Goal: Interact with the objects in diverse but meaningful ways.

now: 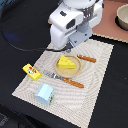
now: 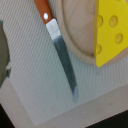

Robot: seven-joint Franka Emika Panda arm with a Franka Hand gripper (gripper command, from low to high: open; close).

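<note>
On the woven placemat [image 1: 95,60] in the middle of the black bench, the yellow holed cheese wedge [image 1: 66,62] sits on the round tan plate [image 1: 61,71].
Above the plate's far side, the white Panda gripper [image 1: 75,44] hangs low over the mat, and its jaws are hidden by the arm's body, so I cannot tell whether they are spread or pressed together. An orange-handled knife [image 1: 86,58] lies just beside the plate toward the exterior view's right; in the wrist view its grey blade lies flat on the mat next to the plate rim. An orange-handled fork [image 1: 64,79] lies along the plate's near edge. Near the mat's edge at the exterior view's left rests the yellow red-marked packet [image 1: 31,72], and the light blue carton [image 1: 44,93] lies toward the mat's near corner. A bowl [image 1: 122,16] stands at the bench's far corner, at the exterior view's right.
</note>
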